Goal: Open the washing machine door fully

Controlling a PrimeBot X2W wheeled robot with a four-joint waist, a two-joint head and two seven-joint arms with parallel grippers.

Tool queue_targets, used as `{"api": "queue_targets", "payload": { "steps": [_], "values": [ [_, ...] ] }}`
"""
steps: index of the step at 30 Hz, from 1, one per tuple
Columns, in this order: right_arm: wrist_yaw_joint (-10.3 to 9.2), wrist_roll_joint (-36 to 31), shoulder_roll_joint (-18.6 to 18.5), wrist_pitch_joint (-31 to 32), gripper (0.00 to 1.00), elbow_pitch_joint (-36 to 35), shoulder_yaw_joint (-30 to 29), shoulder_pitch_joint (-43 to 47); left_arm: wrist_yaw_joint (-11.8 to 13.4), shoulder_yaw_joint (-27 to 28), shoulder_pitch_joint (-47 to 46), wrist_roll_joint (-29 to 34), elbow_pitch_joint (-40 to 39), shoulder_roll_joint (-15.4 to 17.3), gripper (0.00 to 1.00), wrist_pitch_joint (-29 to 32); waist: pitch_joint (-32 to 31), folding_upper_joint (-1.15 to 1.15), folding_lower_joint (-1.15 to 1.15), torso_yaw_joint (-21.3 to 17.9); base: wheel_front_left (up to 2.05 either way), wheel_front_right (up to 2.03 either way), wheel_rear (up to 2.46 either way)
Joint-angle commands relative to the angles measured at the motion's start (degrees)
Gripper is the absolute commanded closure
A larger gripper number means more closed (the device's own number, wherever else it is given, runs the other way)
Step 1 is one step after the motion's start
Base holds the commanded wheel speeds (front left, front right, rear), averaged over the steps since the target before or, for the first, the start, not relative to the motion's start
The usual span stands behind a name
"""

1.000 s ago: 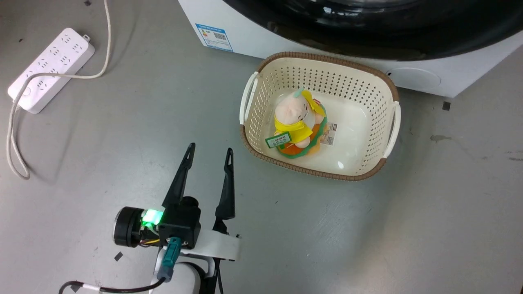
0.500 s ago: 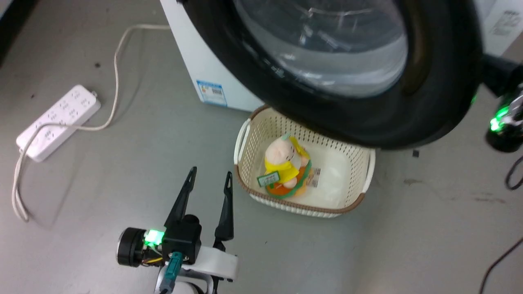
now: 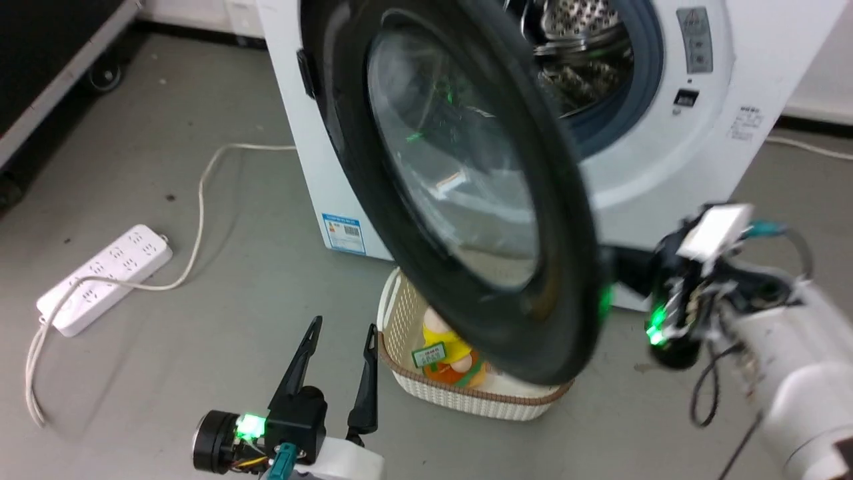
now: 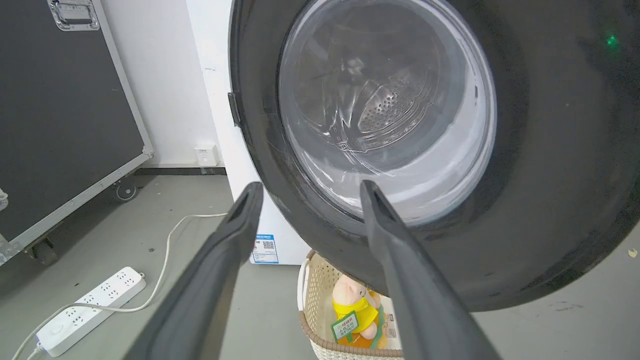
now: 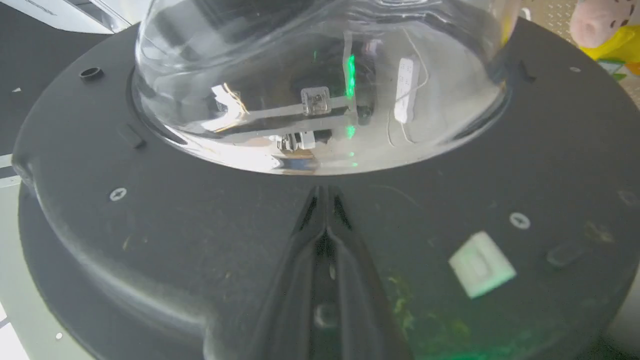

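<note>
The white washing machine (image 3: pixel 666 153) stands ahead with its steel drum (image 3: pixel 580 40) and grey seal showing. Its door (image 3: pixel 566 280), a glossy black disc with a clear glass bowl (image 4: pixel 385 110), is hinged on the left and stands swung partway out over the basket. My right gripper (image 5: pixel 325 192) is shut, and its tips rest against the door's black inner face (image 5: pixel 200 225) just below the bowl. In the head view the door's edge hides those fingertips, and the right wrist (image 3: pixel 693 280) sits behind it. My left gripper (image 3: pixel 336 327) is open high above the floor, holding nothing, in front of the door (image 4: pixel 540 190).
A cream perforated basket (image 3: pixel 400 313) with a plush toy (image 3: pixel 443 340) sits on the floor under the door. A white power strip (image 3: pixel 106 277) and its cable lie on the floor at the left. A black wheeled case (image 4: pixel 60 115) stands far left.
The head camera has tilted up, bringing the machine's front into view. The door has swung further out from the machine, and the right arm now shows behind it. The left gripper has moved up a little.
</note>
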Motion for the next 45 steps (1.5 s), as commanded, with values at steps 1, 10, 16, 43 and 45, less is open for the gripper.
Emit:
{"api": "queue_targets", "payload": {
  "steps": [1,10,16,43,45],
  "values": [
    [0.06,-0.47,1.10,0.48,1.00,-1.04,0.43,1.96,-0.23,0.13,0.74,-0.18,-0.07,0.42,0.00,-0.30,-0.60,0.00,0.01,0.41,0.00,0.00,0.00],
    [0.06,-0.23,6.38,0.67,1.00,-9.77,3.34,13.20,-2.19,0.67,4.09,-1.42,1.34,0.50,0.00,-0.30,-4.58,0.00,0.01,3.11,0.00,0.00,0.00],
    [0.06,0.16,7.60,-1.37,1.00,-14.58,6.63,17.91,-4.14,1.39,5.45,-2.42,1.11,0.40,0.00,-0.30,-5.38,0.00,0.01,4.60,0.00,0.00,0.00],
    [0.06,-75.39,-10.19,-64.39,0.00,-52.12,-4.48,43.87,-13.65,12.19,6.44,-6.61,0.25,0.58,0.00,-0.30,-8.05,0.00,0.01,-8.25,0.00,0.00,0.00],
    [0.06,-81.23,-6.22,-64.56,0.00,-54.88,-9.46,47.30,-13.74,12.86,6.81,-6.41,0.45,0.48,0.00,-0.30,-8.19,0.00,0.01,-9.09,0.00,0.00,0.00]
  ]
}}
